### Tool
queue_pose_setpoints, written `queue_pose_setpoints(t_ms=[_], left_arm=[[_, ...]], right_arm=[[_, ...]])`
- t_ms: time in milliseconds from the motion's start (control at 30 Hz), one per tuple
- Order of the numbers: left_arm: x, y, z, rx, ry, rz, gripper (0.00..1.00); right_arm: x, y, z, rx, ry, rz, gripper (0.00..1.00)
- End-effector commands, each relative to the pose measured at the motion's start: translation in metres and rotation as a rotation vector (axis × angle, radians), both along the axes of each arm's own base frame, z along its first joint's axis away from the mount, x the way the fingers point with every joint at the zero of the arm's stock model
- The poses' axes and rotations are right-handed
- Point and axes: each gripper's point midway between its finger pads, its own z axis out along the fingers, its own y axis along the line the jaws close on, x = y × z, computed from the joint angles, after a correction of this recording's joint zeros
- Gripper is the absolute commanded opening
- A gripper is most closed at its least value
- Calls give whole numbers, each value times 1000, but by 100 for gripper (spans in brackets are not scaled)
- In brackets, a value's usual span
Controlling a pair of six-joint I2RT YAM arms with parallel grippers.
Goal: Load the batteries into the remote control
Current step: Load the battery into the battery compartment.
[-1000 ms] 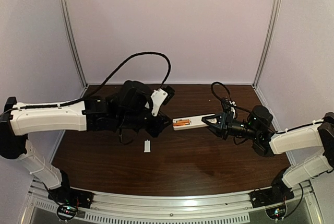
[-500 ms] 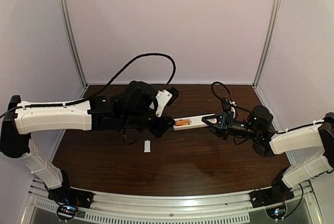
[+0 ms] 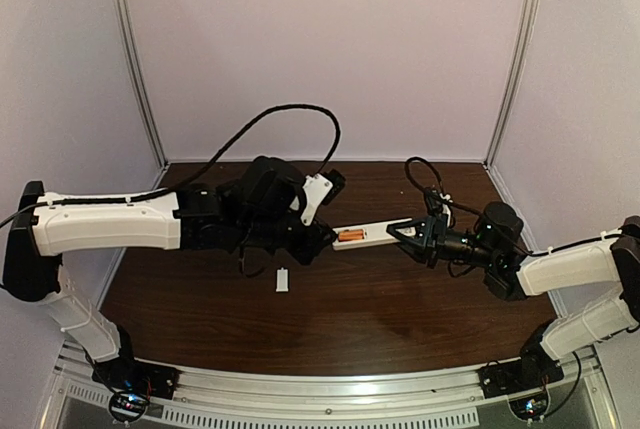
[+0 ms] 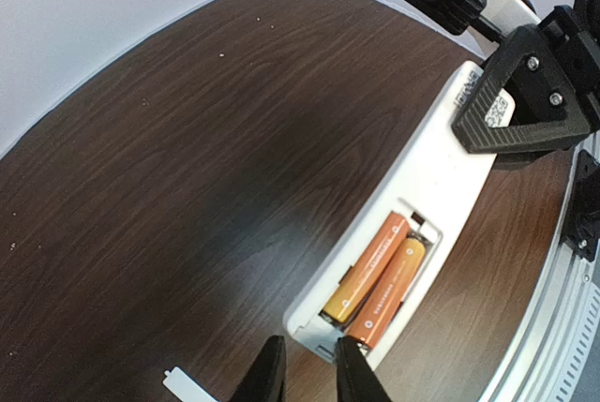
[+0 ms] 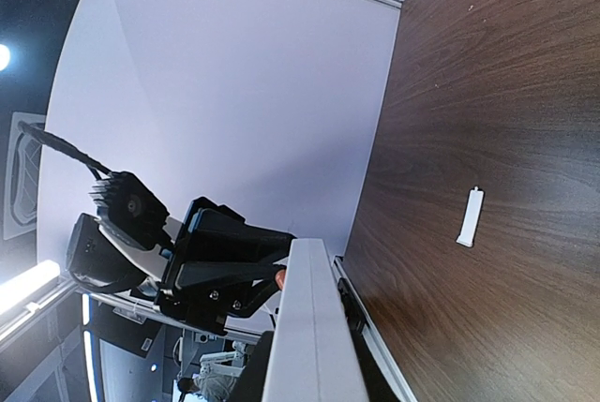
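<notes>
Far from the bay of the remote control, clamps its end in the right gripper, back upward — both batteries side by side in the bay — and poises the left gripper, narrow and empty, at the bay end, likely to seat them.

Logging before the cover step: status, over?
Right pincer clamped on remote control. Left pincer narrowly open, empty, tips at bay end. Both batteries in bay. Cover plate on table, clear of arms.
</notes>
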Motion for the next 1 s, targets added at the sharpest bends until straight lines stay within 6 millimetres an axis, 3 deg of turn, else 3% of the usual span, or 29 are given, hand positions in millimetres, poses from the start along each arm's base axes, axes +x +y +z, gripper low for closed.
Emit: queue_pose_setpoints(t_ms=[0,267,667,800,967], left_arm=[[1,-6,9,7,-25,-27,24],[3,1,1,83,-35,-25,30],[9,39,34,72,-120,-72,54],[-10,38,49,63,-186,-230,56],[-59,35,55,35,-276,-570,53]], right_arm=[[-5,3,21,38,-68,15,0],[-6,1,23,47,-69,13,0],[-23,2,21,14,-37,99,0],[-32,4,20,2,-14,149,0],[-45,6,19,-17,10,226,0]])
